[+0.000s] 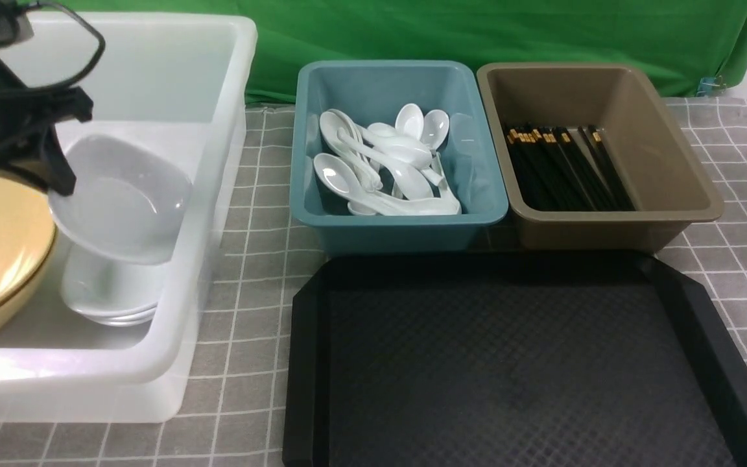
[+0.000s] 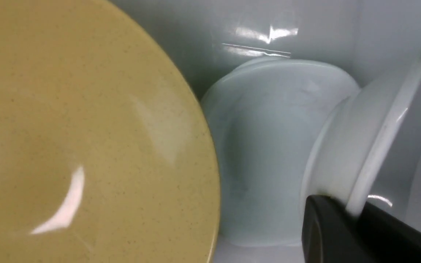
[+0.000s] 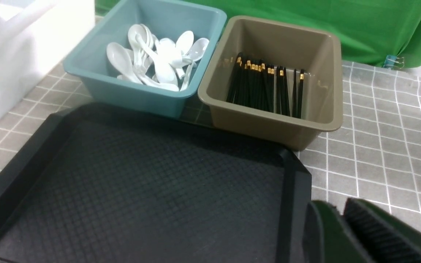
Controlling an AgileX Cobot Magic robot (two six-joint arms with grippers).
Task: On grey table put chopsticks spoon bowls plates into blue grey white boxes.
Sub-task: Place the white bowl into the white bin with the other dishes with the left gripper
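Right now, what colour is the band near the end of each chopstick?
Gold; the front view shows the bands on the black chopsticks best.

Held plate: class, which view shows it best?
Front view: its whole shallow inside faces us, gripped by the left hand. Left wrist view shows the plate edge-on; right wrist view doesn't clearly show it.

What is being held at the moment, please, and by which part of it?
A white plate, pinched at its rim by the left gripper's fingers.
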